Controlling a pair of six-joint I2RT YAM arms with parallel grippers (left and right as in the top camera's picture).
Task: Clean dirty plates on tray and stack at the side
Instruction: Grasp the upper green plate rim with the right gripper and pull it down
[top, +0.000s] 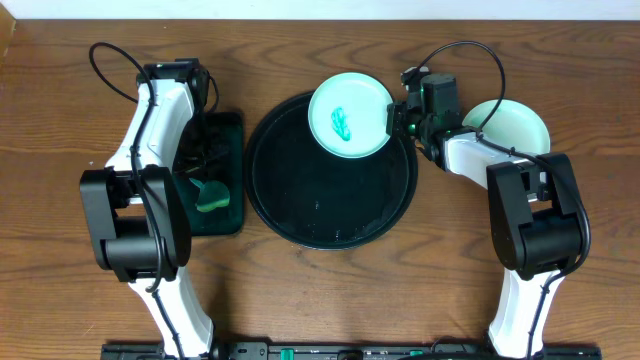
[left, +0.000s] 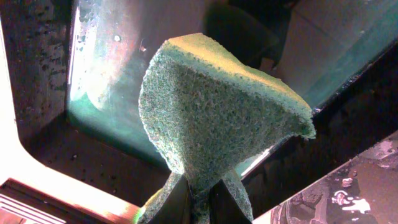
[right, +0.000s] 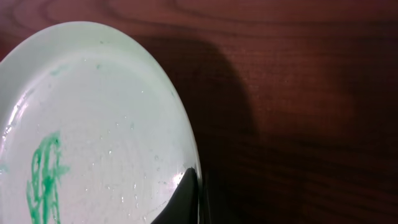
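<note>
As the right gripper (top: 392, 120) is pinching the plate (top: 348, 115) at one o'clock on the tray (top: 320, 205), the left gripper (left: 200, 196) — squeezing a sponge (left: 217, 118) — is likely wiping next.

My desk (top: 60, 120) is brown wood grain, evenly lit; a pale strip (top: 560, 8) runs along its far edge.

Overhead straight down, wrists close-up, right wrist seemingly shares smeared plate (top: 349, 115)
</note>
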